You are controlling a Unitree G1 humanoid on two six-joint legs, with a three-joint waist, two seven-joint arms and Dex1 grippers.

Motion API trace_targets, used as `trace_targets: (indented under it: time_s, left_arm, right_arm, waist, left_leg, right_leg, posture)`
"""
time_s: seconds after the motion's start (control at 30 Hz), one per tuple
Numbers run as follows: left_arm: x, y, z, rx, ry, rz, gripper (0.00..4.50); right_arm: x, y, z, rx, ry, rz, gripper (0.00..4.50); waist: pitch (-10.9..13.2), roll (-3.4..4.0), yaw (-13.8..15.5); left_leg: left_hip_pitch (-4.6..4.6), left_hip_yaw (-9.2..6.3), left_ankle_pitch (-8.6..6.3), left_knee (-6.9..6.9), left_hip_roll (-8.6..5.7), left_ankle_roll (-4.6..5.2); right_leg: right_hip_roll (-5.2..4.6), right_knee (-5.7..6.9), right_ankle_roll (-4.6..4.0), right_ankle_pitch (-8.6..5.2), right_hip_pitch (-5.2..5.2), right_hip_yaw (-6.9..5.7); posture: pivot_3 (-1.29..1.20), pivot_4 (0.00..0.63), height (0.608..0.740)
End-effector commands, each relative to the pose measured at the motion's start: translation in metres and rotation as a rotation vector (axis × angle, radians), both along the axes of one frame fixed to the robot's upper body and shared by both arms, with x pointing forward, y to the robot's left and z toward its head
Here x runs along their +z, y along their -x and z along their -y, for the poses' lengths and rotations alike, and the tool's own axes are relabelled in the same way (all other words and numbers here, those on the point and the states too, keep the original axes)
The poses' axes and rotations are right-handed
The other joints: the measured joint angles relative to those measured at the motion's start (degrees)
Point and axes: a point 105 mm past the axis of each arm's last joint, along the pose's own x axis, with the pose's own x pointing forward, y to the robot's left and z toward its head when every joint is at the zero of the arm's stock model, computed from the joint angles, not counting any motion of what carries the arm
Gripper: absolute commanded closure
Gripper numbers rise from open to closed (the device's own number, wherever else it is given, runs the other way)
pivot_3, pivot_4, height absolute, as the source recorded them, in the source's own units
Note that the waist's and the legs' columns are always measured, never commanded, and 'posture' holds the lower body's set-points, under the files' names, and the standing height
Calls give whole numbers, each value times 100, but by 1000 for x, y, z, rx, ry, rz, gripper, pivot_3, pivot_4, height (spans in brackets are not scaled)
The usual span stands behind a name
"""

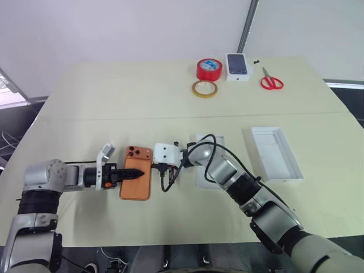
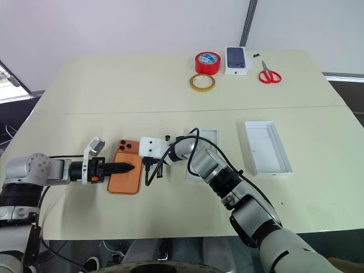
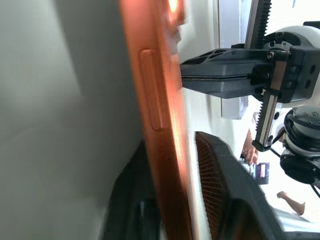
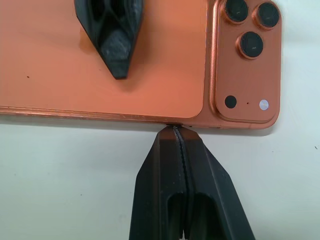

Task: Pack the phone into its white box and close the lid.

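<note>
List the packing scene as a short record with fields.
phone: tilted on table, cameras up, not yet boxed
left tool: closed over phone's long edge, one finger on its back
right tool: shut, tips against phone's opposite long edge
box: beside phone, partly hidden by right arm
lid: further right, off the box, open side up
far edge: red tape, scissors

Orange phone (image 1: 136, 180) (cameras up) lies left of white box (image 1: 277, 154).
</note>
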Motion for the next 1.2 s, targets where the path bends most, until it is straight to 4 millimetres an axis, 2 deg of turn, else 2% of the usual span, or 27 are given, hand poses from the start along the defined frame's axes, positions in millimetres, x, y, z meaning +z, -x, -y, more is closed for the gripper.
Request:
trace_targets:
  time_s: [0.03, 0.13, 0.23, 0.37, 0.4, 0.47, 0.5, 0.6, 0.63, 0.7, 0.87, 0.97, 1.1, 1.2]
  left_arm:
    - [-1, -2, -2, 27, 11, -4, 4485]
    - [2, -3, -2, 44, 57, -10, 4485]
    - [11, -5, -5, 69, 123, 8, 4485]
    - [28, -14, -12, 137, 200, 93, 4485]
    - [30, -18, -12, 164, 196, 128, 4500]
    - [36, -18, -4, 145, 232, 125, 4500]
    - [37, -17, 0, 132, 241, 120, 4500]
    - [40, -14, 15, 83, 245, 107, 4500]
    - [42, -15, 20, 74, 250, 106, 4500]
    - [45, -16, 25, 69, 256, 109, 4500]
    - [44, -21, 27, 86, 237, 129, 4500]
    - [48, -24, 31, 76, 239, 144, 4500]
    - [51, -26, 37, 55, 234, 155, 4500]
    - [50, -27, 38, 59, 225, 155, 4500]
  right_arm:
    - [5, -4, 0, -14, -17, 38, 4500]
    - [15, -8, 1, -18, -72, 101, 4500]
    - [42, -12, 10, -57, -266, 96, 4500]
    - [73, -5, 34, -49, -450, -67, 4500]
    - [78, -3, 42, -47, -476, -100, 4246]
    - [87, 15, 64, 24, -509, -132, 3623]
    - [90, 22, 71, 47, -517, -137, 3142]
    - [81, 41, 94, 73, -443, -168, 1605]
    - [66, 47, 108, 69, -345, -137, 1110]
    - [50, 59, 124, 89, -232, -114, 109]
    - [34, 67, 146, 43, -173, -50, 109]
    - [22, 70, 150, 52, -114, 3, 109]
    - [23, 68, 150, 6, -166, 40, 109]
    - [21, 68, 154, -18, -173, 51, 1038]
  waist:
    - [2, -4, -6]
    - [3, -3, -1]
    - [5, -6, 2]
    - [10, -13, 5]
    - [11, -14, 8]
    - [14, -20, 41]
    - [20, -29, 49]
    - [25, -37, 44]
    - [28, -38, 43]
    - [35, -49, 59]
    - [38, -50, 1]
    - [40, -55, 48]
    - [48, -67, 68]
    - [51, -72, 66]
  left_leg:
    - [-1, 0, 0, -1, 0, -1]
    - [-3, 1, 0, -1, 0, -1]
    - [-7, 1, 0, -1, 0, -2]
    - [-66, 0, 4, 5, 0, -6]
    - [-89, 0, 6, 13, 0, -8]
    - [-98, 0, 6, 13, 0, -9]
    - [-99, 0, 5, 12, 0, -8]
    - [-107, 0, 0, 11, 0, 1]
    - [-109, 2, -1, 12, 0, 3]
    - [-116, 2, -1, 13, 0, 3]
    - [-111, 4, 4, 9, 5, -6]
    - [-109, 4, 9, 8, 10, -14]
    - [-112, 4, 10, 13, 9, -15]
    - [-113, 4, 18, 13, 9, -29]
  right_leg:
    - [0, -1, 0, 0, -1, 0]
    - [0, -1, 0, 0, -4, 0]
    - [-1, -2, 0, 0, -7, 0]
    - [0, -6, 1, 1, -57, -1]
    - [0, 3, 2, 2, -84, -1]
    - [0, 6, 2, 2, -94, -1]
    - [0, 5, 2, 2, -94, -2]
    - [-2, -7, 3, 2, -93, -2]
    - [-2, -12, 3, 2, -92, -1]
    - [-3, -24, 3, 2, -92, -2]
    - [2, -26, 3, 2, -95, -2]
    - [7, -24, 3, 2, -95, -2]
    - [6, -25, 3, 2, -93, -2]
    - [6, -26, 3, 2, -93, -2]
  posture:
    - [0, 150, 740]
    - [0, 150, 740]
    - [0, 150, 740]
    - [0, 150, 740]
    - [0, 150, 740]
    - [0, 150, 740]
    - [0, 150, 740]
    - [0, 150, 740]
    - [0, 150, 740]
    - [0, 150, 740]
    - [0, 150, 740]
    - [0, 150, 740]
    - [0, 150, 740]
    - [0, 150, 740]
